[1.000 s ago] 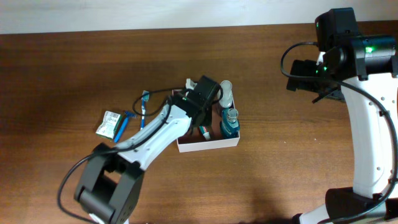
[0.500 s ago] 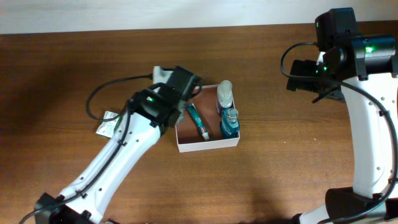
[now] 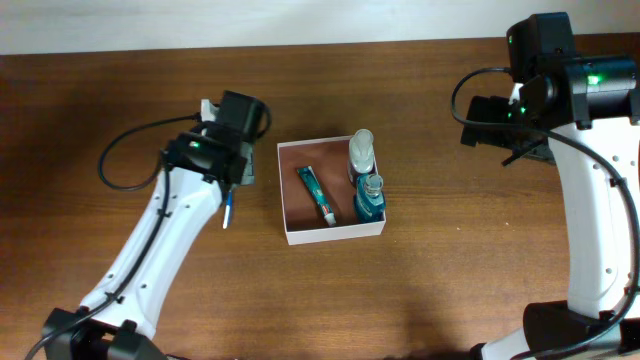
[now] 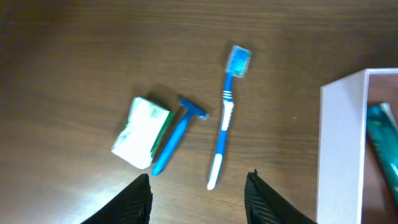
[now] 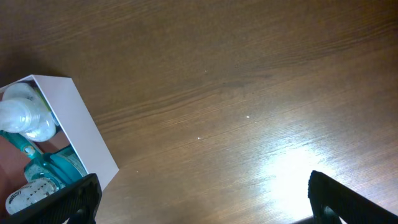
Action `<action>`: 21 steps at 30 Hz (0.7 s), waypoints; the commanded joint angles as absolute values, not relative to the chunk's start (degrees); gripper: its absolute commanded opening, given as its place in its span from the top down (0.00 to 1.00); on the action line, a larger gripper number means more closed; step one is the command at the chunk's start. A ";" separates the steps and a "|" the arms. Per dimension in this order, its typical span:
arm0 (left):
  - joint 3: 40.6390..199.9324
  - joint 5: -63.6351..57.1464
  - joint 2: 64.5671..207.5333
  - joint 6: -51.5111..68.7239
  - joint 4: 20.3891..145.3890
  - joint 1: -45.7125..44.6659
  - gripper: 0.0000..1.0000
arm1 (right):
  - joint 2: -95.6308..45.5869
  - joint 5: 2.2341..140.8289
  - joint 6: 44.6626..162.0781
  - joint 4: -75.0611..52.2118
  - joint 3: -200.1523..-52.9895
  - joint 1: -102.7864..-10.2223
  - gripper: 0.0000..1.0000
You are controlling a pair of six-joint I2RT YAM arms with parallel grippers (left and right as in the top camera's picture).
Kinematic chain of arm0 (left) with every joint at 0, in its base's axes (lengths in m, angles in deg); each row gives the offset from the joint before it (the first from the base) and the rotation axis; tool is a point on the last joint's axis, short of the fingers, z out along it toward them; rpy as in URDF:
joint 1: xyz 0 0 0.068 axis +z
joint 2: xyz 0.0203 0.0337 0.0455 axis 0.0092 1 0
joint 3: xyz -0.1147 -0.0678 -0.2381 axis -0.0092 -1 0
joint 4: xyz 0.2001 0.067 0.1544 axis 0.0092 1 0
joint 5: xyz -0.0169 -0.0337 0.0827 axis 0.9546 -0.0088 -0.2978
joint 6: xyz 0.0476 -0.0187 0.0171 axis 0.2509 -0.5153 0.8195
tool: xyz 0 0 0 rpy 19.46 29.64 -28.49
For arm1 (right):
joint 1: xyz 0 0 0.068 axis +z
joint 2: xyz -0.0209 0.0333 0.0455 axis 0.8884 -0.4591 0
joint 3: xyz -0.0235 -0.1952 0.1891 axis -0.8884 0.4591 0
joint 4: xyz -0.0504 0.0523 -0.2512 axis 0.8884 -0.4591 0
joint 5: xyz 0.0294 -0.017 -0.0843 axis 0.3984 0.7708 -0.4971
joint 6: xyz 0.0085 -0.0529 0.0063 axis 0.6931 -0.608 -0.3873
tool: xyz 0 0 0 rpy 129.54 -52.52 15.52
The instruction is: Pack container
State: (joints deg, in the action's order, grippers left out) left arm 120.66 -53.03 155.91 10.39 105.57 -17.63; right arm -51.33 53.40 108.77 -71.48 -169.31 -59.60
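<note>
The left gripper (image 4: 199,200) is hovering partly open and empty above the toothbrush (image 4: 222,118), apparently lining up to lift it. The container (image 3: 298,207) is sitting at three o'clock from it, already holding toothpaste (image 3: 317,194) and bottles (image 3: 370,197); the right gripper (image 5: 203,205) is waiting wide open.

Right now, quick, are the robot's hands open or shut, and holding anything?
Left gripper: open, holding nothing.
Right gripper: open, holding nothing.
</note>
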 commanded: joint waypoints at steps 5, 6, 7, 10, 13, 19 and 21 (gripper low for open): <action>116.92 -38.52 156.32 18.23 101.43 -11.79 0.48 | -51.26 52.48 108.77 -71.43 -169.71 -59.79 0.02; 116.07 -37.78 156.32 18.23 100.60 -11.18 0.47 | -51.26 52.46 108.77 -71.43 -169.71 -59.79 0.01; 115.17 -37.28 156.32 18.26 99.84 -10.68 0.47 | -51.26 52.48 108.77 -71.43 -169.71 -59.79 0.02; 112.48 -37.04 156.32 18.26 97.59 -10.09 0.45 | -51.26 52.46 108.77 -71.43 -169.71 -59.79 0.02; 109.51 -37.01 156.32 18.23 94.13 -10.15 0.38 | -51.26 52.48 108.77 -71.43 -169.71 -59.79 0.02; 105.53 -36.53 156.32 18.19 88.50 -10.17 0.33 | -51.26 52.48 108.77 -71.43 -169.71 -59.79 0.02; 104.68 -35.99 156.32 18.19 87.14 -10.17 0.28 | -51.26 52.48 108.77 -71.43 -169.71 -59.79 0.02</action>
State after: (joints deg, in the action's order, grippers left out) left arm 105.90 -37.63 155.91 17.38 88.23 -10.33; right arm -51.33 53.40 108.77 -71.48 -169.31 -59.60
